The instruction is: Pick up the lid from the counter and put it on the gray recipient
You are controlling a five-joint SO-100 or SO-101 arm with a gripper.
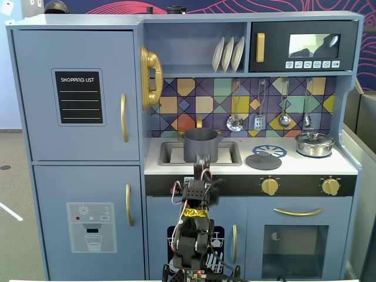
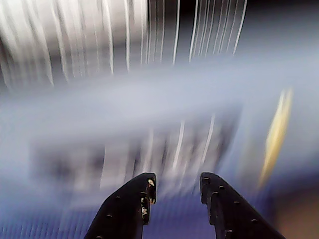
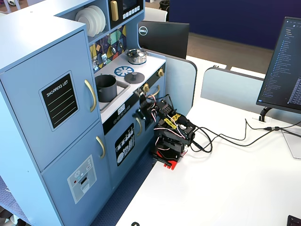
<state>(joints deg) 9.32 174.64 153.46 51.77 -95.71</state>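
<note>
While the toy kitchen [image 1: 188, 141] fills the frontal fixed view, nothing of the job looks done yet: the lid [image 1: 264, 160] lies flat on the counter [image 1: 305, 166], just right of the sink recess [image 1: 170, 154] and touching the near edge of the blue burner ring [image 1: 269, 150]. And the gray recipient [image 1: 200, 145] stands upright in that sink recess, uncovered, well apart from the lid; from these angles I can't see whether anything is inside it. Over on the right of the counter sits the silver pot [image 1: 315, 143] with its own lid on. Now the arm [image 3: 167, 127], upright in front of the cabinet, gripper at the counter's front edge! In the wrist view the gripper [image 2: 177, 181] shows two dark fingers [image 2: 134, 199] parted a little with nothing between them, everything beyond smeared by blur. So by my reckoning the whole sequence is left: reach, grasp the lid, carry it across, set it on the gray recipient.
</note>
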